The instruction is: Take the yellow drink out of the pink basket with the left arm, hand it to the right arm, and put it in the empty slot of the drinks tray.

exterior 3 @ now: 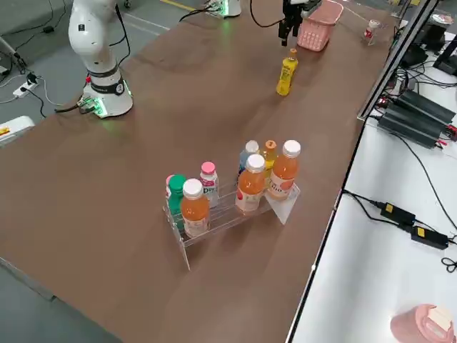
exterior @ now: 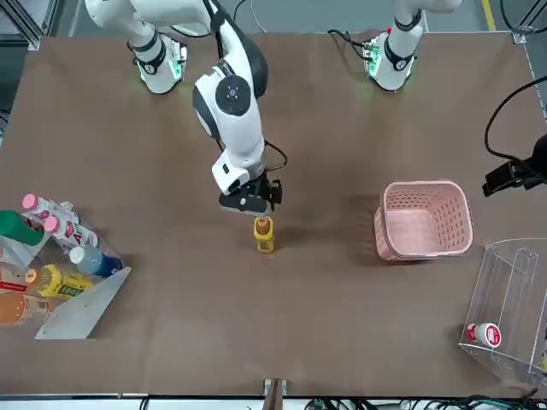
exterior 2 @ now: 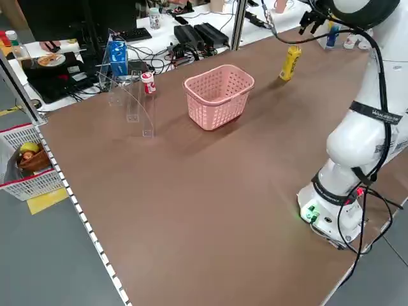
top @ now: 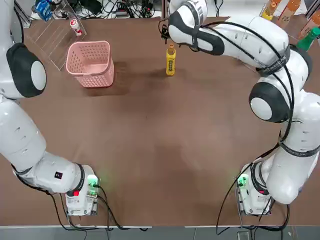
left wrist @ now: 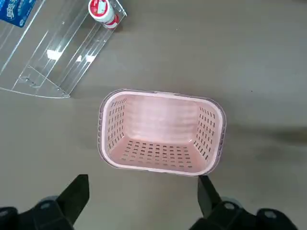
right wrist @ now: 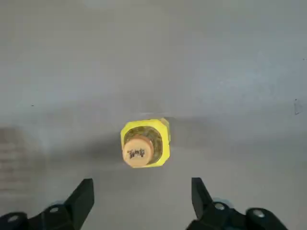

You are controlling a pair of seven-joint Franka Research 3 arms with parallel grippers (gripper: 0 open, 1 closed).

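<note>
1. On your left, the left gripper (left wrist: 144, 201) hangs above the pink basket (top: 91, 62) with its fingers spread wide and nothing between them. From the left wrist view you can see the basket is empty down to its perforated floor.

2. The yellow drink (top: 171, 60) stands upright on the bare table (top: 165, 150), to the right of the basket and well apart from it, in the far middle of the table. Its long axis is vertical, cap up.

3. The right gripper (exterior: 253, 202) is the nearer one by far: it sits just above the bottle, pointing down. In the right wrist view the cap (right wrist: 138, 151) lies ahead of the fingertips (right wrist: 84, 191) and centred between them, so the bottle is not yet between the pads. The fingers stand apart, wider than the bottle, holding nothing.

4. The relation that matters, as I judge it: the drink lies below and slightly beyond the right gripper, so the grasp calls for a short advance and descent along the bottle's upright axis.

5. On the far right, the drinks tray (exterior 3: 228, 207) holds its row of bottles; only the right side view shows its slots clearly, and the top view cuts it off at the edge. The right side view best shows the gripper's height over the cap.
</note>
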